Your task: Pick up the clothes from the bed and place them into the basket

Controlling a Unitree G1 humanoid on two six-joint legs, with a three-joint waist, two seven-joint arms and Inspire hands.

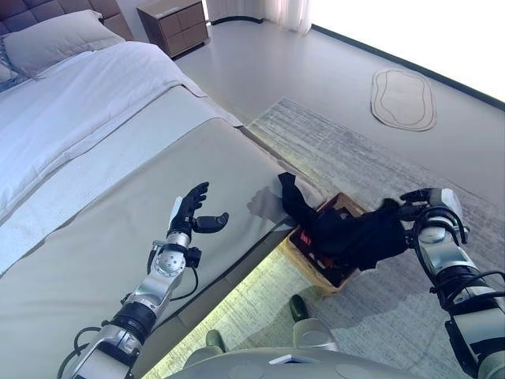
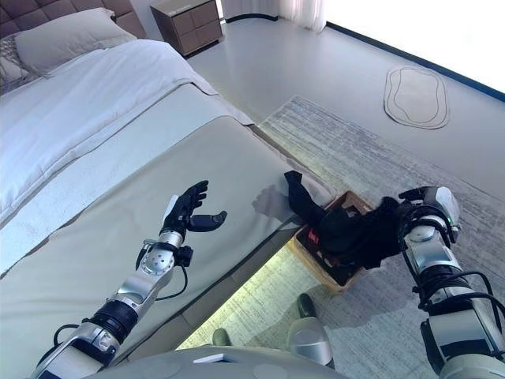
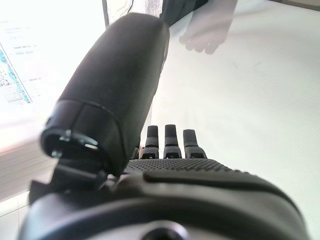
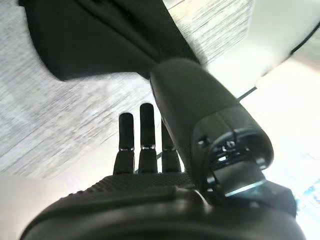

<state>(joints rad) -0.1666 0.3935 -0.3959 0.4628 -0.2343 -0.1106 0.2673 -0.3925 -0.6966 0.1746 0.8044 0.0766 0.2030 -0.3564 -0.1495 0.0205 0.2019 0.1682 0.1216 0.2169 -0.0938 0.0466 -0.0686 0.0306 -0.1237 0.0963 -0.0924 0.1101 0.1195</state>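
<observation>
A black garment (image 1: 355, 233) lies draped over a brown basket (image 1: 309, 268) on the rug beside the bed, with one end reaching up onto the corner of the bed (image 1: 118, 197). Something red shows inside the basket. My right hand (image 1: 418, 201) is at the garment's far end, above the rug. In the right wrist view its fingers (image 4: 145, 135) are straight, and the black cloth (image 4: 100, 35) lies past them. My left hand (image 1: 189, 212) hovers open and empty over the beige bed cover, with straight fingers (image 3: 170, 142) in its wrist view.
A white duvet (image 1: 87, 103) and a pillow (image 1: 51, 39) cover the head of the bed. A wooden nightstand (image 1: 173, 24) stands behind it. A grey rug (image 1: 371, 150) lies under the basket, and a small oval mat (image 1: 402, 99) lies farther off.
</observation>
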